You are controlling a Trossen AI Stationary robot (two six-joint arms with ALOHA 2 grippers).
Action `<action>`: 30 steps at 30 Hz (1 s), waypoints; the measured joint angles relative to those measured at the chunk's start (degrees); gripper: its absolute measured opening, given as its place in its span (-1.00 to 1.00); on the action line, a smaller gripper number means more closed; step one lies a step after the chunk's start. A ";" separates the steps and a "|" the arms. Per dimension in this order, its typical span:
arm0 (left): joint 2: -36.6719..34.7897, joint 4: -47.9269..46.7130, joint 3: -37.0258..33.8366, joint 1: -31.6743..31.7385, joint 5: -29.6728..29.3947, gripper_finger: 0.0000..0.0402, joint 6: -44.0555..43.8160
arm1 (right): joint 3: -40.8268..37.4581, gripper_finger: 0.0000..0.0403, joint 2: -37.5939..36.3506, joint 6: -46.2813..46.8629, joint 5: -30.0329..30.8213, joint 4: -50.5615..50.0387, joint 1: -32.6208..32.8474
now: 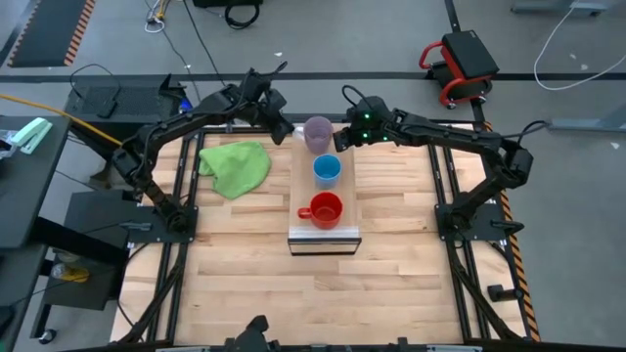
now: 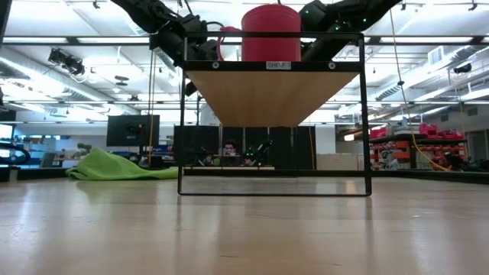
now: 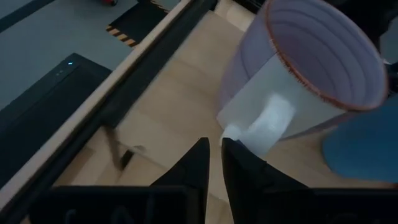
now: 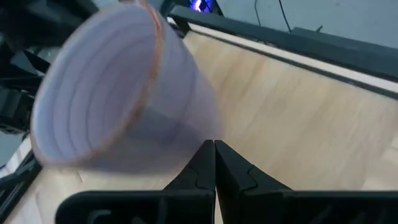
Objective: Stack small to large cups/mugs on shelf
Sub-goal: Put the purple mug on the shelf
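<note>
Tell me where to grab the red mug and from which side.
Grip the red mug by its rim wall, coming straight down from above. It stands upright with its mouth open on the shelf, its handle pointing toward the left arm's side, and the blue cup stands close behind, so side approaches look cramped.

I'm over the back edge of the table [image 1: 245, 293], and the shelf [image 1: 326, 241] runs front to back. Three cups sit on it in a line: the handled mug [image 1: 324, 210] nearest the front edge, the cup [image 1: 327, 170] behind it, and the biggest mug [image 1: 317, 133] at the far end. My left gripper [image 1: 286, 132] is just left of that far mug, my right gripper [image 1: 344, 137] just right of it, so it stands between them. The cloth [image 1: 236, 165] lies on the table, left of the shelf.
</note>
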 joint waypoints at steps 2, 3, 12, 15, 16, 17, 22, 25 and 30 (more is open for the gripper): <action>0.00 0.13 0.00 -0.66 0.01 -0.75 -0.29 | 0.00 -0.98 0.12 0.27 0.04 0.42 -0.01; 0.00 0.17 0.00 -0.94 0.03 -0.75 -0.32 | 0.00 -0.98 0.12 0.42 0.06 0.38 -0.06; 0.05 2.12 0.00 -1.99 -1.89 -0.75 -2.21 | 0.00 -0.97 0.14 0.55 0.03 0.44 -0.04; 0.10 1.91 0.00 -1.41 -2.03 -0.75 -3.14 | 0.00 -0.97 0.14 0.55 0.03 0.41 -0.03; 0.10 1.61 0.00 -1.19 -2.09 -0.75 -3.24 | 0.00 -0.97 0.14 0.55 0.00 0.28 -0.02; 0.10 1.28 0.00 -0.98 -2.09 -0.75 -3.26 | 0.00 -0.97 0.12 0.57 0.00 0.04 -0.03; 0.10 1.19 0.00 -0.49 -2.02 -0.76 -3.30 | 0.00 -0.97 0.13 0.39 -0.02 -1.39 0.00; 0.10 1.53 0.00 -0.56 -1.77 -0.77 -3.33 | 0.00 -0.97 0.12 -0.11 -0.02 -1.66 -0.02; 0.10 0.01 0.00 -0.21 -2.97 -0.81 -3.57 | 0.00 -0.97 0.13 -0.80 -0.43 -1.74 -0.02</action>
